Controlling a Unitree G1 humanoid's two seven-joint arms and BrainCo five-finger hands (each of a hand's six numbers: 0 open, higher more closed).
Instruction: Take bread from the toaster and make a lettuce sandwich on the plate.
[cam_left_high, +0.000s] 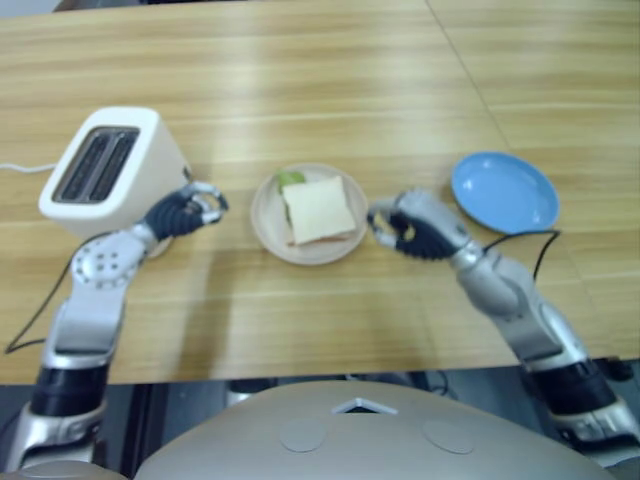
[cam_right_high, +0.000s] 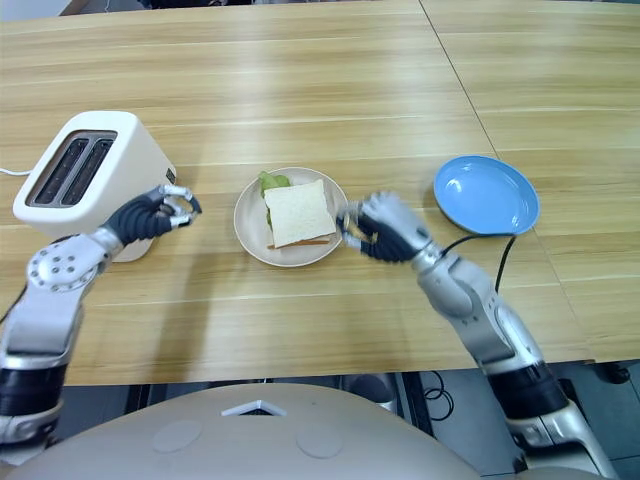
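Sandwich: a square white bread slice (cam_right_high: 299, 212) lay over green leafy lettuce (cam_right_high: 270, 183) on the round beige plate (cam_right_high: 250, 235); it looked assembled.
Remaining: probably little; the boxy white toaster (cam_right_high: 85, 170), left of that plate, showed 2 slots that looked empty.
Counts: 1 sandwich, 2 plates, 1 toaster.
Round blue plate (cam_right_high: 487, 193): right of the beige plate.
Left hand (cam_right_high: 150, 215): curled, holding nothing, between toaster and beige plate.
Right hand (cam_right_high: 385, 230): curled at the beige plate's right rim, apparently holding nothing.
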